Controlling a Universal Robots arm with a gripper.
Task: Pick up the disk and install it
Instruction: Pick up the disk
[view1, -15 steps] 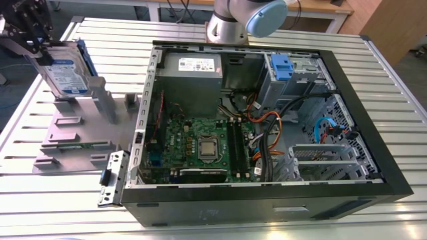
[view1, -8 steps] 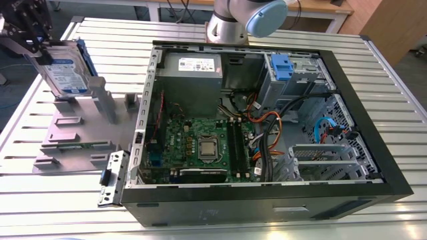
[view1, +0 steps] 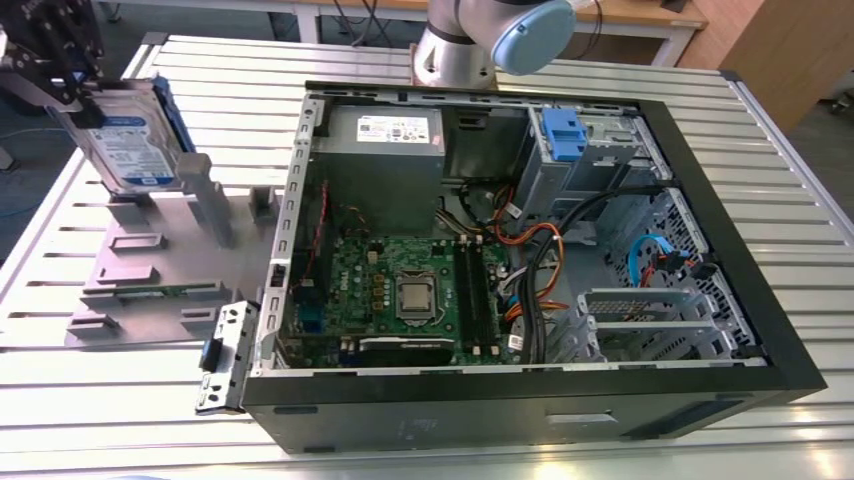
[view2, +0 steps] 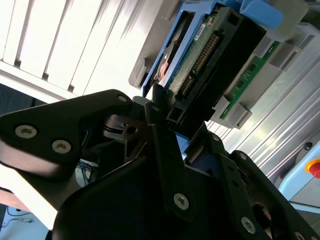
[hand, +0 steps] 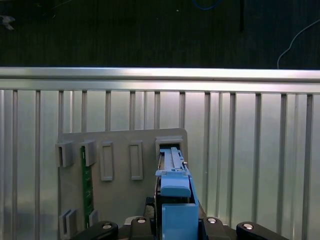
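The tool (view1: 80, 100) was closed on the disk (view1: 130, 140), with its black fingers (view2: 161, 145) pinching the connector end of the blue carrier frame. The disk hung upright on its edge, label face showing, at the exterior view's far left. It was directly above the grey holder plate (view1: 147, 265), which lay on the slatted metal desk (view1: 120, 430). In the first wrist view the disk (hand: 175, 192) lined up with one slot of that plate. Whether its lower end was touching the slot could not be told.

There was one disk in the tool and one holder plate, with one green circuit strip (hand: 87, 185) standing in it. One open computer case (view1: 534, 250) sat at the exterior view's right, well apart from the disk. One blue latch sat on top of the case's far drive cage.
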